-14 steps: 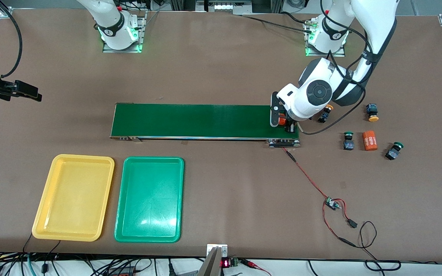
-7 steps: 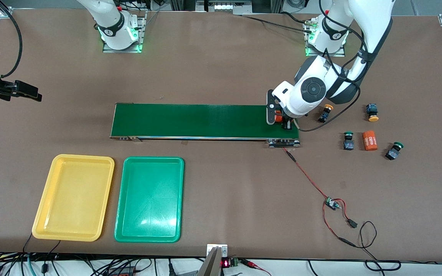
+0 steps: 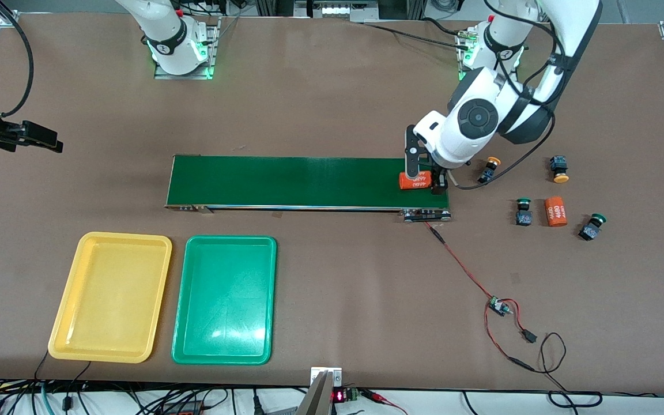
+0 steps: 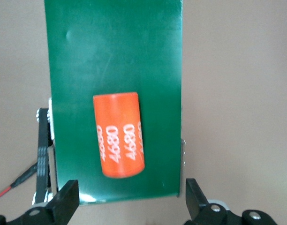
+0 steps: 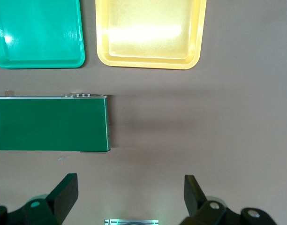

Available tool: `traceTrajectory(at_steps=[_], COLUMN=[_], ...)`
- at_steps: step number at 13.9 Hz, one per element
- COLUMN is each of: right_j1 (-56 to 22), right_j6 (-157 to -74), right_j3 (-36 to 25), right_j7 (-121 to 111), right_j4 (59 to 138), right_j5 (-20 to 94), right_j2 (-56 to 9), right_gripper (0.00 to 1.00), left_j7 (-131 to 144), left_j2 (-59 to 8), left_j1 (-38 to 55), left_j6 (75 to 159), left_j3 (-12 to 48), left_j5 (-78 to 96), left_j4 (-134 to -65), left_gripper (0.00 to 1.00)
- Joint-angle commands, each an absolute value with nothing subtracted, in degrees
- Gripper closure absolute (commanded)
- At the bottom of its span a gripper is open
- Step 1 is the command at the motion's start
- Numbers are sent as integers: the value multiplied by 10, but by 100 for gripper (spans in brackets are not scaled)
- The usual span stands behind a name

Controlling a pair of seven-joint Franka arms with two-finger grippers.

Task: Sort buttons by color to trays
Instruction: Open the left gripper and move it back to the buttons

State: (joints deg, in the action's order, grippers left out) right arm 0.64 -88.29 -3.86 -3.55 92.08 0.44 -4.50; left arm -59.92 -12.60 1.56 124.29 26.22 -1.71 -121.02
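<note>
Four buttons lie on the table at the left arm's end: two yellow-capped [image 3: 487, 171] [image 3: 559, 168] and two green-capped [image 3: 523, 212] [image 3: 591, 226]. The yellow tray [image 3: 110, 297] and the green tray [image 3: 224, 300] sit side by side at the right arm's end, nearer the front camera than the belt. My left gripper [image 3: 424, 173] hangs open over the conveyor's end, just above an orange "4680" cylinder [image 4: 119, 136] that lies loose on the belt between the fingers [image 4: 68, 199]. My right gripper [image 5: 129, 183] waits open over bare table, holding nothing.
The long dark green conveyor belt [image 3: 286, 181] crosses the middle of the table. A second orange cylinder [image 3: 555, 211] lies among the buttons. A red wire with a small circuit board [image 3: 498, 306] trails from the belt's end toward the front edge.
My left gripper has opened and let the orange cylinder go onto the belt, then lifted slightly. The right arm has not moved.
</note>
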Motion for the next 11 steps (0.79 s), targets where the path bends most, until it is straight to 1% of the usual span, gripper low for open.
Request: traceTrajectory(at_steps=[1,4,5,9,11], right_j1=[10,11,11,10,10], right_j6=[-875,-874,-874,-875,-875], right_j3=[-37,-37,-37,-37,-37], right_j7=[-46,-47,-47,-45,-46], right_j4=[910,910,910,910,910], right_j5=[8,8,8,8,9], right_j2=[-48,-48,-48,-48,-48], right_gripper=[0,0,0,0,0], left_j7=[-599,-597,-598,-578,-511], left_j2=[-101,-111,-112,-116,-126], left_j1=[-55,-110,-113,-113,-117], left_j6=[1224,1231,1236,1240,1240], left_j3=[265,255,251,191,174], left_j5=[-28,-25,-27,-26,-26], left_j4=[-1214,-1214,-1214,-1216,-1217], left_gripper=[0,0,0,0,0])
